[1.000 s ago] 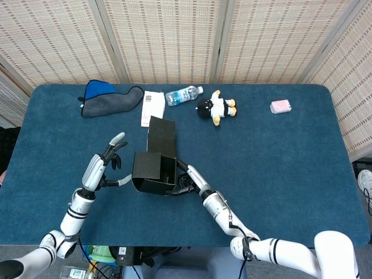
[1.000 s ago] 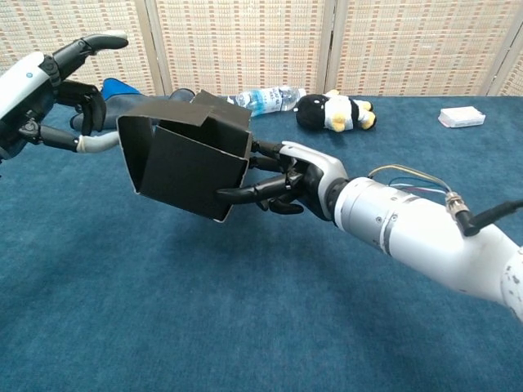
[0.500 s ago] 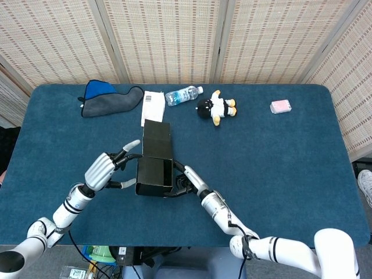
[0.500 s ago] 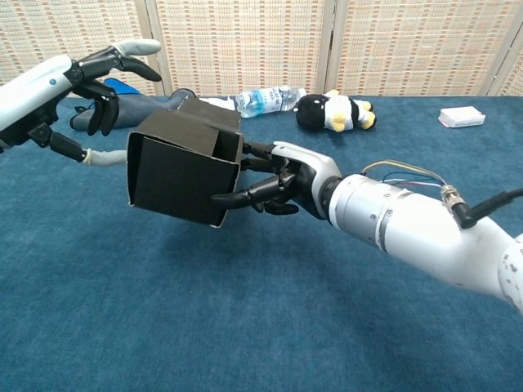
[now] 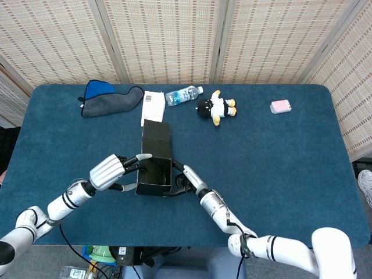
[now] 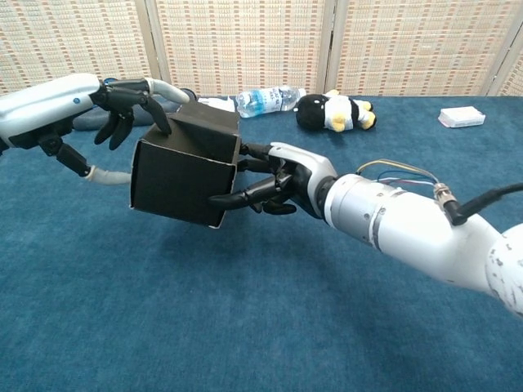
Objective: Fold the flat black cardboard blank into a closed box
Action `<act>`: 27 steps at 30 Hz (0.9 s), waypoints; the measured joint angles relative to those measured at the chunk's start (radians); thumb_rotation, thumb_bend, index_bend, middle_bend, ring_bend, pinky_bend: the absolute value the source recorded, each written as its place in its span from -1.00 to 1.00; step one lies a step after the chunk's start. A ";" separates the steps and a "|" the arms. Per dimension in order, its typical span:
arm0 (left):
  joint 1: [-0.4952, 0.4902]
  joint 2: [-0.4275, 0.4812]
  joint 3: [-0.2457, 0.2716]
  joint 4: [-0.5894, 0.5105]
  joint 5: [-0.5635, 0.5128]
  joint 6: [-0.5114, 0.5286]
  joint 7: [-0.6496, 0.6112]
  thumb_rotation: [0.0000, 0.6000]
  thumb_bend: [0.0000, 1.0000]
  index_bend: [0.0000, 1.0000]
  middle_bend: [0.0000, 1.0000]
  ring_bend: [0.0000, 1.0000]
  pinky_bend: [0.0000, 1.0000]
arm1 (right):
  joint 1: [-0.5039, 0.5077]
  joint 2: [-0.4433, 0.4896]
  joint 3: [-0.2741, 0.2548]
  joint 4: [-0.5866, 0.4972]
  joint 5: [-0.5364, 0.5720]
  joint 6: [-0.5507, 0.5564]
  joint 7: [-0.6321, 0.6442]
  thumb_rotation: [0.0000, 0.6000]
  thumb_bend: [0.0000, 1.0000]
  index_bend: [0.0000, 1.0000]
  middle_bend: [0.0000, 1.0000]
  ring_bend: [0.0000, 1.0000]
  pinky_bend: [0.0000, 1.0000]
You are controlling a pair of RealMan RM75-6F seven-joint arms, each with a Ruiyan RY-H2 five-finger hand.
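Note:
The black cardboard box [image 5: 156, 158] is held off the blue table, with a flap standing up at its far side. In the chest view the box [image 6: 184, 170] shows a flat dark front face and a top panel. My right hand [image 6: 274, 184] grips its right side, fingers wrapped on the front edge and the side wall. My left hand [image 6: 122, 106] lies over the top left edge with its fingers [image 6: 159, 88] spread and touching the top panel, and its thumb reaches toward the left face. In the head view the left hand [image 5: 110, 171] is at the box's left and the right hand [image 5: 180, 181] at its lower right.
Along the far edge of the table [image 5: 279, 174] lie a blue and grey cloth [image 5: 107, 99], a white card [image 5: 153, 106], a water bottle [image 5: 183, 94], a black and white plush toy [image 5: 216, 107] and a small pink box [image 5: 280, 106]. Woven screens stand behind.
My left hand has moved right from open air onto the box's top left edge. The box has turned squarer to the chest camera and its open side still gapes.

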 measured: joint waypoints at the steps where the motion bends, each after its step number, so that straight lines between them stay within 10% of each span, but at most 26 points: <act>1: -0.006 0.010 0.005 -0.012 0.004 -0.006 0.006 1.00 -0.65 -0.36 -0.69 0.27 0.41 | 0.002 -0.003 0.000 0.005 0.002 -0.001 -0.003 1.00 -0.29 -0.24 -0.16 0.53 1.00; 27: -0.127 0.136 0.099 -0.210 0.099 -0.149 0.196 1.00 -0.64 0.08 -0.06 0.31 0.42 | 0.031 -0.016 -0.002 0.022 0.010 0.005 -0.079 1.00 -0.29 -0.24 -0.15 0.53 1.00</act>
